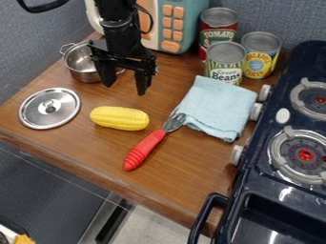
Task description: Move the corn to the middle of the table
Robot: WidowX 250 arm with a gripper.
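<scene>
The wooden bench is carrying the corn between a lid and a red-handled utensil; the hand is hanging spread nearby, and should be straddling the corn's narrow width before closing.

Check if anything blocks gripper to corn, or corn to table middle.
Gripper to corn: nothing visible between. Corn to middle of the table: the red-handled utensil lies beside the corn, toward the stove; likely in the way only if the corn slides that far.
</scene>
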